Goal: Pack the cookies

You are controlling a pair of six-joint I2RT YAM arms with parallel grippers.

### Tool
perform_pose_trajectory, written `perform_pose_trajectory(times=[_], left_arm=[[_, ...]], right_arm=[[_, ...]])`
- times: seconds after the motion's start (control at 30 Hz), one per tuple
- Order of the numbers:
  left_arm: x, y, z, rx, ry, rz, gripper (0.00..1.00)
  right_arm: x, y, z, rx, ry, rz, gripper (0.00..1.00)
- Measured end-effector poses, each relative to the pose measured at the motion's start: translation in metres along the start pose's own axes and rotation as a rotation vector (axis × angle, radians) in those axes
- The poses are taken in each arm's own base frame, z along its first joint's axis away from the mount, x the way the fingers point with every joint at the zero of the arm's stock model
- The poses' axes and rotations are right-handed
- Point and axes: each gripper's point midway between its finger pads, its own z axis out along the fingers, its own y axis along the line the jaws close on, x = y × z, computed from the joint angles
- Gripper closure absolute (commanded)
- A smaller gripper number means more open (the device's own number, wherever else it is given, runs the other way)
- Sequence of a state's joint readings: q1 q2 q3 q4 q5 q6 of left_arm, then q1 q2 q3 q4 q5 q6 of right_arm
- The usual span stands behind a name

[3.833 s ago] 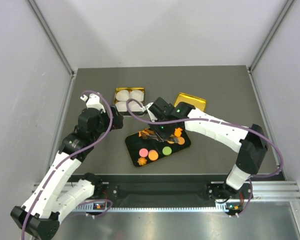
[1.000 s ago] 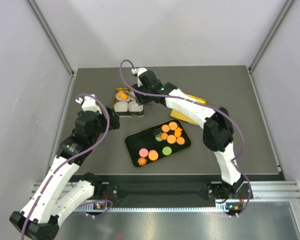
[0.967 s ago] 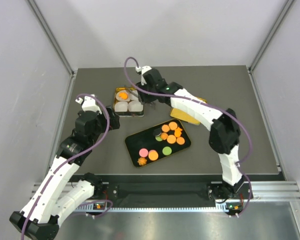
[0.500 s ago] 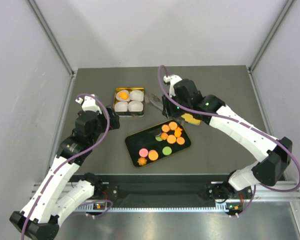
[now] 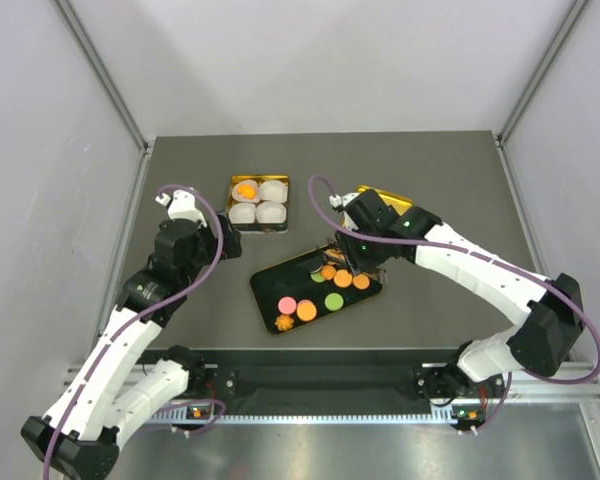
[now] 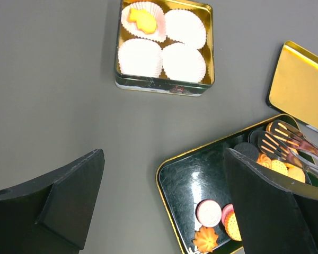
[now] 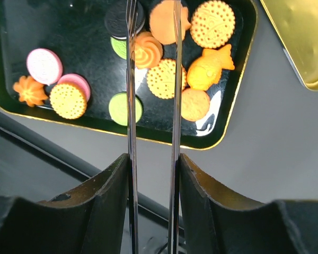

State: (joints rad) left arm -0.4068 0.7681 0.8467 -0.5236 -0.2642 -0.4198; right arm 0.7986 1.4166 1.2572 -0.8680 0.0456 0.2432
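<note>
The cookies (image 5: 307,311) lie on a black gold-rimmed tray (image 5: 268,284): orange rounds, a star, a fish, pink and green ones (image 7: 123,108). One orange cookie (image 5: 246,189) sits in the back left paper cup of the gold tin (image 5: 259,229). My right gripper (image 5: 358,252) holds metal tongs (image 7: 130,106), whose arms hang apart over the tray's right end, either side of an orange swirl cookie (image 7: 148,50). The tong tips are out of the wrist view. My left gripper (image 6: 163,153) is open and empty, above the table left of the tray.
The tin's gold lid (image 5: 392,198) lies upside down behind my right arm, also in the left wrist view (image 6: 301,87). Three white paper cups (image 6: 183,61) in the tin hold nothing. Grey walls close the table on three sides.
My right arm has swung the tongs from the tin back over the tray. An orange cookie now lies in the tin's back left cup. The left arm has barely moved.
</note>
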Motion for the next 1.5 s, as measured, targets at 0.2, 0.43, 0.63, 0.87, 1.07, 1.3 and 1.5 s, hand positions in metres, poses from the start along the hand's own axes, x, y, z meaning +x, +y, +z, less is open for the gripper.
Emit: perform_pose_trajectory(times=[0.2, 0.43, 0.63, 0.87, 1.07, 1.3, 1.5], left_arm=[[0.001, -0.001, 0.001, 0.004, 0.005, 0.001, 0.02], [0.003, -0.001, 0.002, 0.006, 0.013, 0.002, 0.02], [0.003, -0.001, 0.002, 0.006, 0.014, 0.002, 0.02], [0.003, 0.000, 0.002, 0.002, 0.015, 0.000, 0.02], [0.005, 0.000, 0.004, 0.002, 0.022, 0.002, 0.02], [0.005, -0.001, 0.004, 0.005, 0.024, 0.002, 0.02], [0.006, 0.000, 0.004, 0.005, 0.025, 0.001, 0.02]], right_arm=[[0.006, -0.006, 0.001, 0.033, 0.015, 0.000, 0.60], [0.005, -0.010, 0.001, 0.054, 0.008, 0.002, 0.59], [0.005, -0.010, 0.001, 0.055, 0.008, 0.002, 0.55], [0.005, -0.010, 0.001, 0.054, 0.007, 0.002, 0.55], [0.013, -0.010, 0.006, 0.050, 0.030, 0.001, 0.55], [0.012, -0.009, 0.006, 0.042, 0.024, 0.001, 0.55], [0.014, -0.009, 0.009, 0.043, 0.030, 0.001, 0.55]])
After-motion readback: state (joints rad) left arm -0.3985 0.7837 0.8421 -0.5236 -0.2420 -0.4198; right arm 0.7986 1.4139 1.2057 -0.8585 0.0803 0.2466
